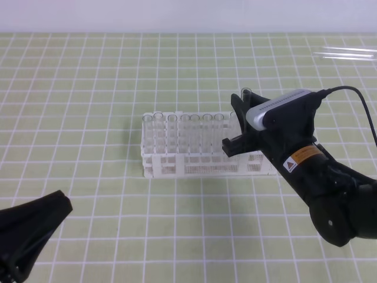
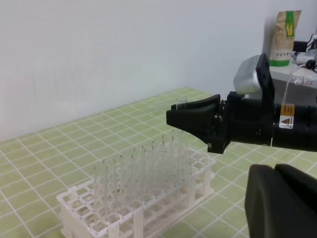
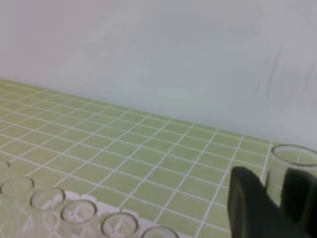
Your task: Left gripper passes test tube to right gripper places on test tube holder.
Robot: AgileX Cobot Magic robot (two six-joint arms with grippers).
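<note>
The white test tube holder [image 1: 154,168] stands mid-table with several clear tubes in its back row. My right gripper [image 1: 234,125], silver-topped with an orange label, hovers over the holder's right end, shut on an upright test tube [image 1: 246,93] whose rim sticks up above the fingers. In the left wrist view the same gripper [image 2: 171,116] grips the test tube [image 2: 181,103] above the far end of the holder [image 2: 84,215]. The right wrist view shows the tube's rim [image 3: 292,156] between the dark fingers [image 3: 247,198]. The all-black left gripper [image 1: 35,227] rests shut and empty at the near left corner.
A few loose glass tubes [image 1: 347,54] lie at the table's far right. A yellow-green packet [image 2: 287,37] stands on a shelf beyond the table. The green checked cloth [image 1: 88,88] covers the table around the holder.
</note>
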